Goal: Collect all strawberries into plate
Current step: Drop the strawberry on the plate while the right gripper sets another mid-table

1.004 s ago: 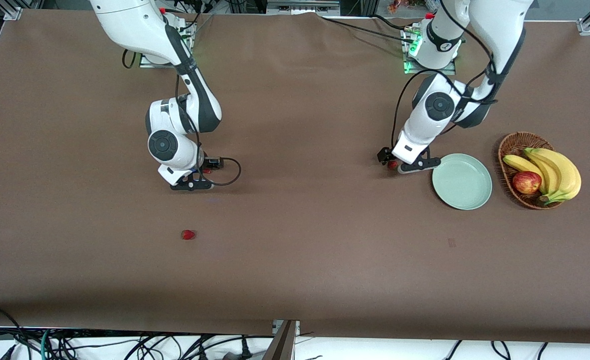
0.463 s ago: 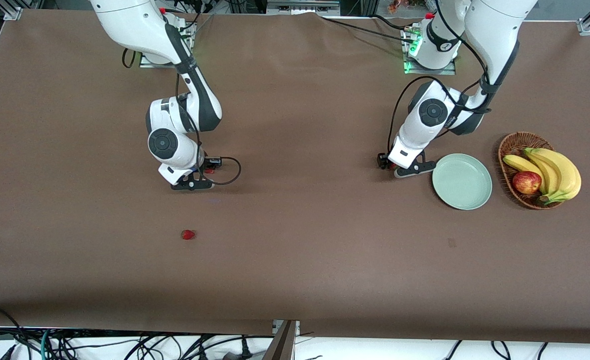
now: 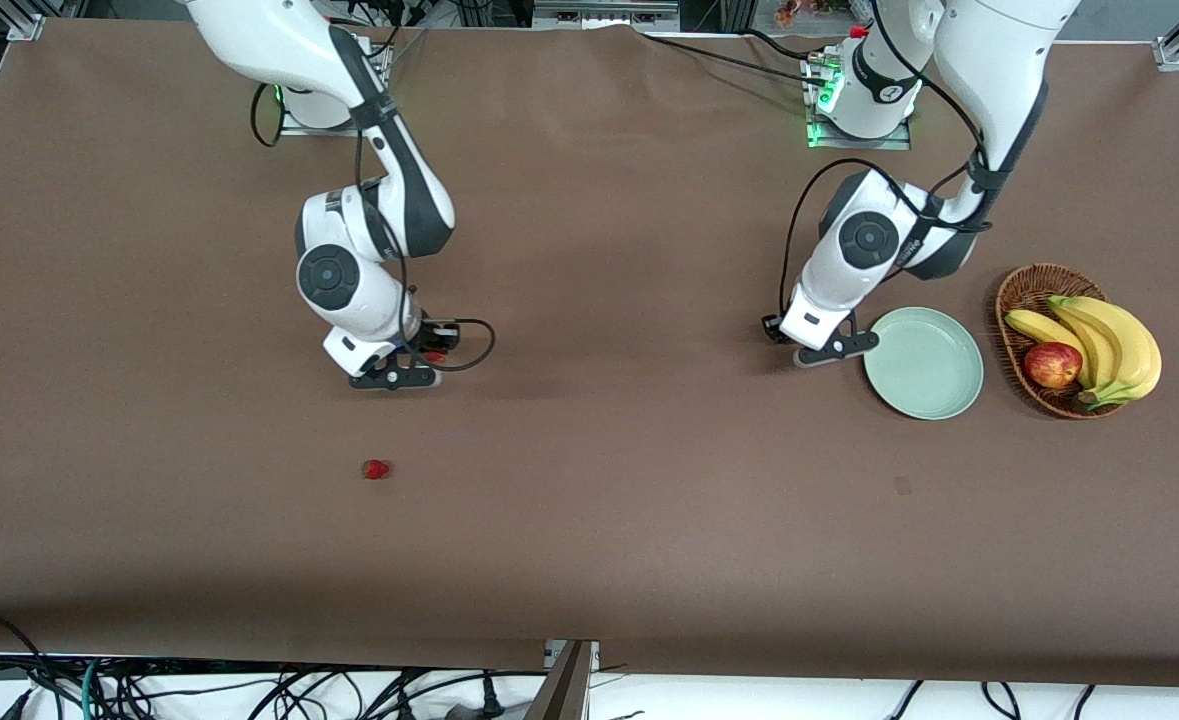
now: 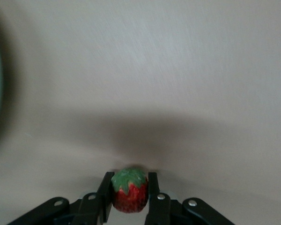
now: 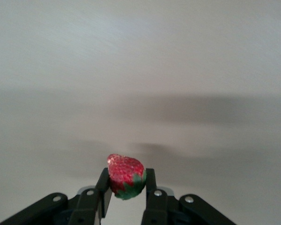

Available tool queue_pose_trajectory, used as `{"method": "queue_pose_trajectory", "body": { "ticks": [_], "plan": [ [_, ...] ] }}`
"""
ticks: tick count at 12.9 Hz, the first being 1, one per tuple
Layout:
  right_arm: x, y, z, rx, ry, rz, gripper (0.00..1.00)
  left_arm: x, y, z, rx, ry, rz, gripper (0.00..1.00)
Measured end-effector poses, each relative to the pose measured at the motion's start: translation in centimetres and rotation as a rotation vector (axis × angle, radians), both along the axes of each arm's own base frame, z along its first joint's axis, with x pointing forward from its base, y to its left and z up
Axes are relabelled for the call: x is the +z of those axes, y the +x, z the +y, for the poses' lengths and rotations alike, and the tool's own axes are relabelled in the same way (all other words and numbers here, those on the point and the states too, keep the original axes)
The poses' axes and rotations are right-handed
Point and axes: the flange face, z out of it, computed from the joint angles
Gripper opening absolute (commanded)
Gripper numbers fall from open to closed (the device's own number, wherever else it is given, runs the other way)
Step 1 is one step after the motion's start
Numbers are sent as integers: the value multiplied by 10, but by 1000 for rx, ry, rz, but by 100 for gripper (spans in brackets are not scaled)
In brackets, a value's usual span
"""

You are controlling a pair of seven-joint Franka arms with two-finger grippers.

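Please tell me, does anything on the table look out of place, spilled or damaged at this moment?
Nothing looks damaged or spilled. One strawberry lies alone on the table, well away from the plate. The left gripper and the right gripper each pinch a strawberry. The plate has no berries on it.

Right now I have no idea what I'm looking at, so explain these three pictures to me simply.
These are two white robot arms bolted to a brown table. The wide picture comes from a high camera facing them; the two close-ups come from cameras on their wrists.

The left gripper, beside the pale green plate, is shut on a strawberry. The right gripper, near the middle of the table toward the right arm's end, is shut on another strawberry. A third strawberry lies loose on the table, nearer the front camera than the right gripper.

Next to the plate stands a wicker basket with bananas and an apple. The plate holds nothing yet.
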Motion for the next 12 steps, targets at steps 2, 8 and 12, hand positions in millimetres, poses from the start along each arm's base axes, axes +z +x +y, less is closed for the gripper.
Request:
{"method": "queue_pose_trajectory", "body": {
  "ticks": [2, 8, 12],
  "plan": [
    [19, 6, 59, -73, 34, -24, 18, 35, 38, 28, -15, -6, 41, 18],
    [-11, 6, 225, -375, 231, -55, 28, 77, 59, 217, -185, -87, 94, 18],
    [-58, -60, 322, -589, 466, -151, 95, 40, 43, 261, -267, -97, 116, 18]
  ]
}}
